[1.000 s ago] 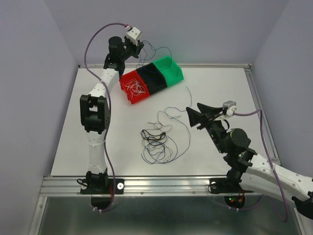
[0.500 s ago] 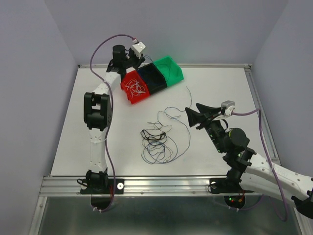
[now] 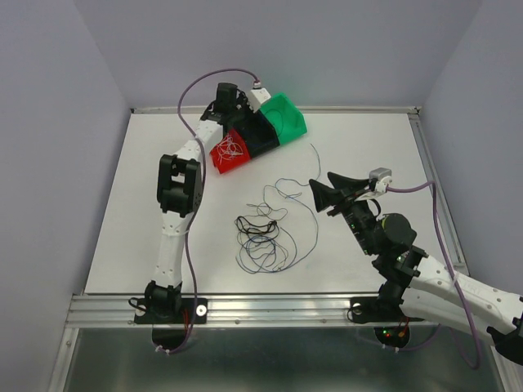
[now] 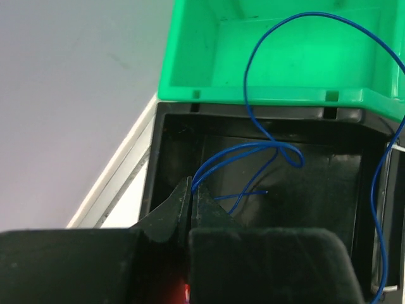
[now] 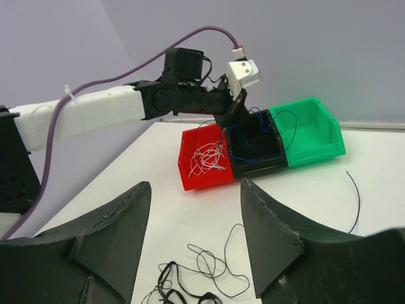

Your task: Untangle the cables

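Note:
My left gripper [image 4: 192,187] is shut on a dark blue wire [image 4: 253,95] and hangs over the black bin [image 4: 316,183], where the wire loops down and up over the green bin [image 4: 278,69]. In the top view the left gripper [image 3: 245,109] sits above the bins. White wires [image 3: 229,149] lie in the red bin [image 3: 219,159]. A tangle of black and dark blue wires [image 3: 263,237] lies mid-table. One blue wire [image 3: 315,163] lies apart to the right. My right gripper [image 3: 333,196] is open and empty, right of the tangle, jaws spread wide.
The three bins stand in a row at the back of the table [image 3: 147,204]. Grey walls close in the back and sides. A metal rail [image 3: 270,306] runs along the near edge.
My left arm has come down, from high above the back of the bins to just over the black bin, carrying the blue wire. The right arm has not moved.

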`<move>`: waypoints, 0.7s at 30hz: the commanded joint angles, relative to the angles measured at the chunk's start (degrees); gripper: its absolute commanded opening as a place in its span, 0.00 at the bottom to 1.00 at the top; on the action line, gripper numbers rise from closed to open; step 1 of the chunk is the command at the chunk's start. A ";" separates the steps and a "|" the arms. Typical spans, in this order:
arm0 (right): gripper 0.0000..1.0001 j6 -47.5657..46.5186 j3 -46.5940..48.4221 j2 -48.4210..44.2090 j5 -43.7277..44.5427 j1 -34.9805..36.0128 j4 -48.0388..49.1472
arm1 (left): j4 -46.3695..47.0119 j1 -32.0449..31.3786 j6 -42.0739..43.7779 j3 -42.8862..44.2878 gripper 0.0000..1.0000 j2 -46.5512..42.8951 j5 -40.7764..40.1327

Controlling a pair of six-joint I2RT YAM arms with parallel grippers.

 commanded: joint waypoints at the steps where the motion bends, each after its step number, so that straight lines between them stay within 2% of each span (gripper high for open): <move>1: 0.64 0.52 -0.66 -0.41 0.23 0.10 2.18 | -7.84 -1.74 2.94 7.22 0.00 2.93 -4.18; 9: 0.64 0.70 -0.75 -0.93 -0.29 0.10 2.18 | -12.51 -3.41 4.53 7.76 0.00 5.84 -7.79; 21: 0.64 1.05 -1.01 -1.20 0.32 0.10 2.01 | -19.54 -2.98 1.63 -0.14 0.00 1.36 -0.50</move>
